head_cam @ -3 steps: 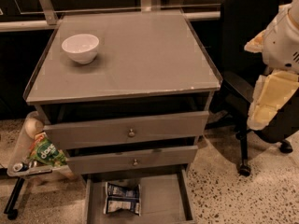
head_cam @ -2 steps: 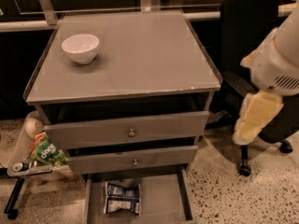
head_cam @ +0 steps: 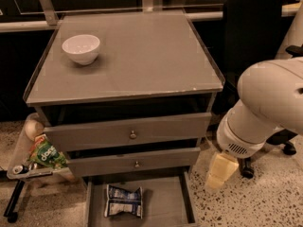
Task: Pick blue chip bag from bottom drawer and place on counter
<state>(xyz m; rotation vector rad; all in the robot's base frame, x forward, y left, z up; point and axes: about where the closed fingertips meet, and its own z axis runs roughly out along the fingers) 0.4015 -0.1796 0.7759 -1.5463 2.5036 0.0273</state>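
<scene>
Over the last second my arm (head_cam: 265, 103) has swung down and in from the right. My gripper (head_cam: 220, 171) now hangs low by the cabinet's right front corner, where before it was higher and further out. Nothing else has shifted.

In the one camera view, the gripper points down over the speckled floor, just outside the right wall of the bottom drawer (head_cam: 165, 207). It has hold of nothing that I can see, and I cannot tell how far open it is. The blue chip bag (head_cam: 124, 201) lies flat in the left half of that drawer, which stands pulled out, leaving the bag open from above.

The lower knobbed drawer (head_cam: 136, 162) fronts the cabinet just above the back of the tray, so I judge my reach should come from the front or from above. The drawer's right wall lies between gripper and bag.

On the counter (head_cam: 142, 56) a white bowl (head_cam: 81, 48) sits back left, and the right side looks free for the bag. A green snack bag (head_cam: 47, 156) rests on a stand at the left, well apart. A dark office chair (head_cam: 251, 37) stands behind my arm.
</scene>
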